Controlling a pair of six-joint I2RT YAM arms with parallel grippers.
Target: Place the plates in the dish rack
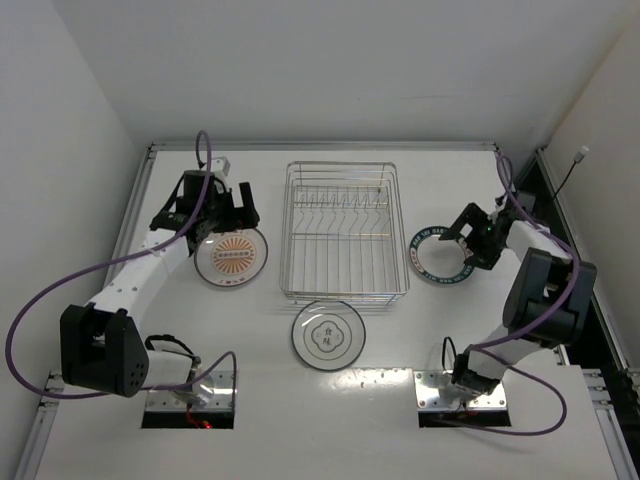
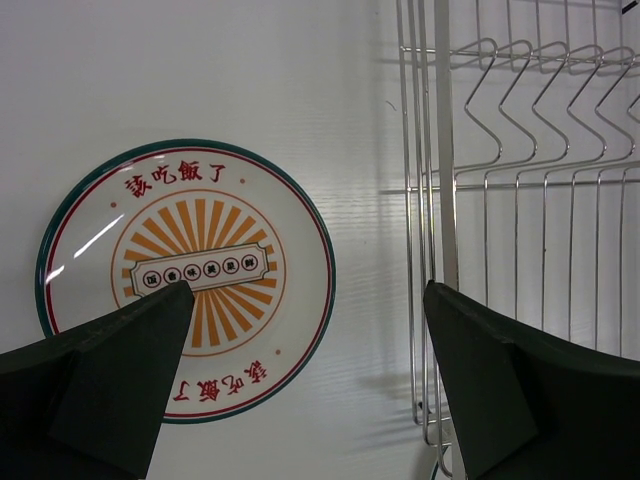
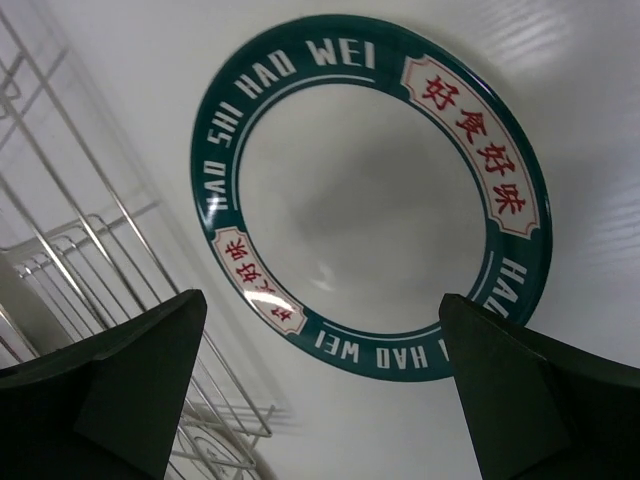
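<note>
Three plates lie flat on the white table around the empty silver wire dish rack (image 1: 343, 164). The orange sunburst plate (image 1: 231, 257) is left of the rack. My left gripper (image 1: 232, 222) hovers open over its far edge; in the left wrist view the plate (image 2: 185, 280) lies partly under the left finger, with the gripper (image 2: 308, 292) spanning plate and rack (image 2: 440, 200). The teal-rimmed plate (image 1: 440, 254) is right of the rack. My right gripper (image 1: 462, 243) hovers open above it (image 3: 300, 60), and is seen open in the right wrist view (image 3: 322, 300). The white emblem plate (image 1: 328, 334) lies in front of the rack.
The rack's upright dividers run along its far half, and its wires show at the left of the right wrist view (image 3: 60, 230). White walls enclose the table at the back and both sides. Purple cables loop from both arms near the table's front corners.
</note>
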